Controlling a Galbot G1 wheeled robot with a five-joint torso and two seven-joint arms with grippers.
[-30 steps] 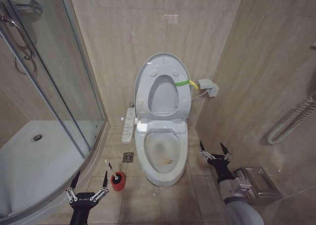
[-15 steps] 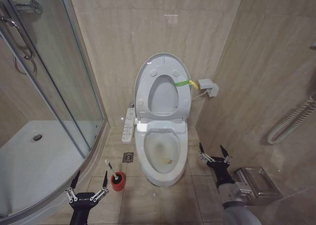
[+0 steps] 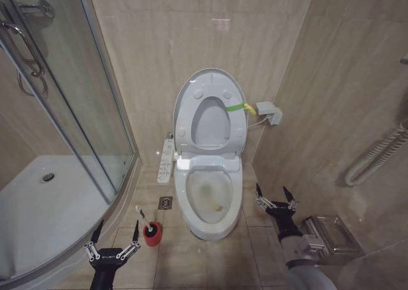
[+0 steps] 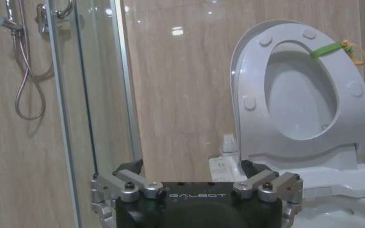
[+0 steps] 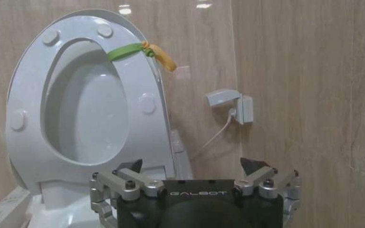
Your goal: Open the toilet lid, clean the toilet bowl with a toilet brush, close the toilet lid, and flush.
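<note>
The toilet lid [image 3: 210, 121] stands upright against the back wall, with the ring seat [image 3: 185, 121] raised in front of it and a green-yellow strap [image 3: 237, 106] at its edge. It also appears in the wrist views, the lid [image 4: 300, 102] and the lid [image 5: 87, 118]. The toilet bowl [image 3: 237, 201] lies uncovered below. The toilet brush [image 3: 143, 217] stands in a red cup [image 3: 152, 237] on the floor to the bowl's left. My left gripper [image 3: 119, 224] [image 4: 192, 166] is open, just left of the cup. My right gripper [image 3: 271, 189] [image 5: 191, 164] is open, right of the bowl.
A white button panel [image 3: 166, 161] runs along the bowl's left side, with a floor drain [image 3: 166, 203] beside it. A glass shower enclosure [image 3: 95, 111] closes off the left. A metal box [image 3: 331, 236] sits by the right wall, and a wall socket [image 3: 269, 111] is near the lid.
My right gripper has drifted very slightly lower and toward the toilet. The left gripper, brush and lid have not moved.
</note>
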